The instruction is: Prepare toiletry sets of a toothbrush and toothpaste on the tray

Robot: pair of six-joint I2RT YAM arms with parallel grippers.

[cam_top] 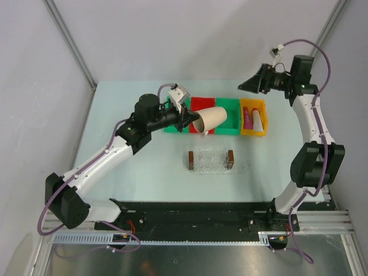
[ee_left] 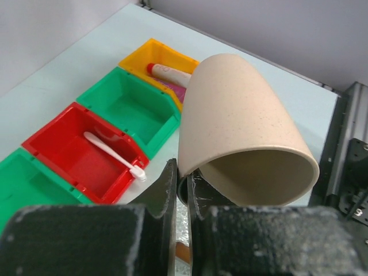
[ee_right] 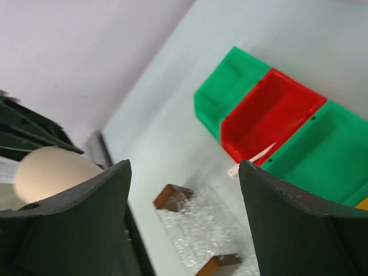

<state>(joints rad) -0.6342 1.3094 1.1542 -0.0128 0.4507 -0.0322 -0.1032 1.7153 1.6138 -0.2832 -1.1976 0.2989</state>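
A smooth beige cup is pinched at its rim by the left tool; the right tool is spread open. The slim white toothbrush is laid in the glossy red bin.

There were four bins on the desk: one green bin, a second green bin, one red bin and one yellow bin. There was one cup, one toothbrush and one tray with two brown handles. Two toothpastes were plain to see. Two robot arms stood at the near edge, a left arm and a right arm.
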